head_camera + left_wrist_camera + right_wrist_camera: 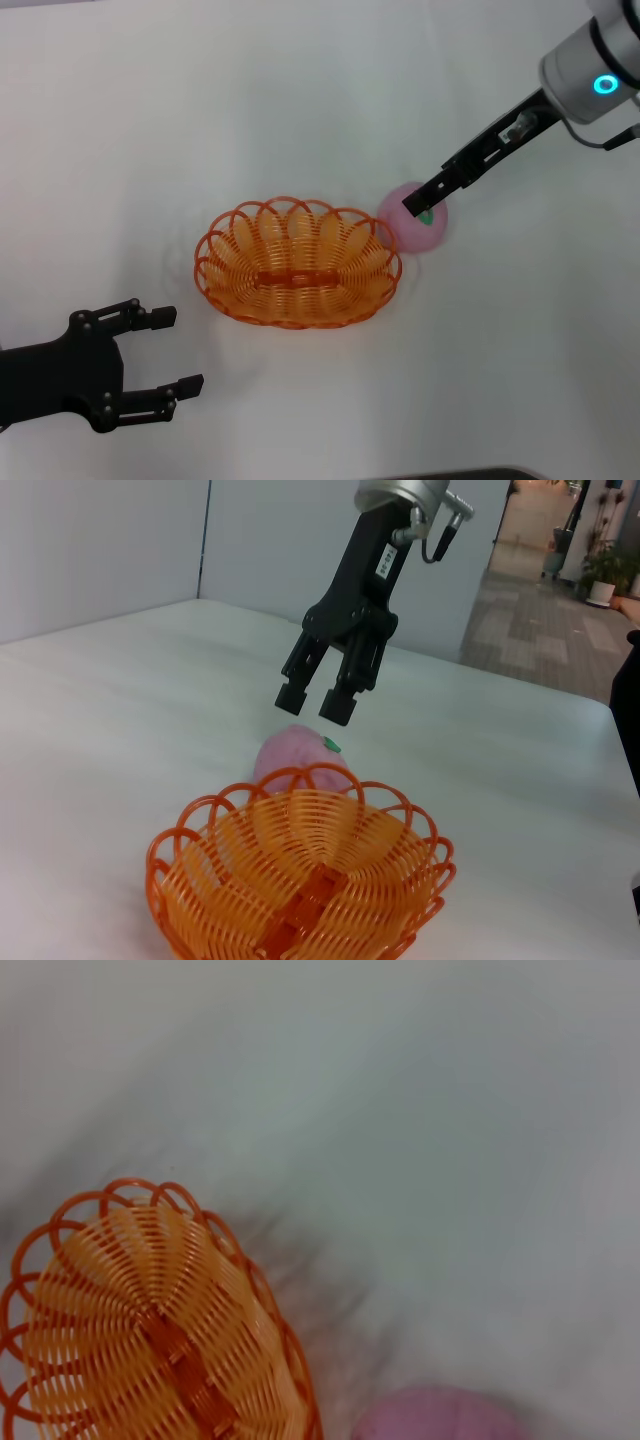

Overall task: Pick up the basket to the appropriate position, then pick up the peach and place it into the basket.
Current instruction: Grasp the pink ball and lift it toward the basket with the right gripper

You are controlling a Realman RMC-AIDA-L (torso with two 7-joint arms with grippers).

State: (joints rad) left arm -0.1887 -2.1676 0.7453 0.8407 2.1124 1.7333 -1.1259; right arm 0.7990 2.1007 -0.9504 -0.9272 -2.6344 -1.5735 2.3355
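On the white table (pixel 120 120): 1 orange basket (pixel 297 263), 1 pink peach (pixel 412 228), and 2 black grippers, left (pixel 170 350) and right (pixel 419 207).

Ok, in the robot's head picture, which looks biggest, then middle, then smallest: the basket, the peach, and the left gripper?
1. The basket looks biggest.
2. The left gripper, open, looks next, though it may sit nearer the camera.
3. The peach looks smallest, partly covered by the right gripper.
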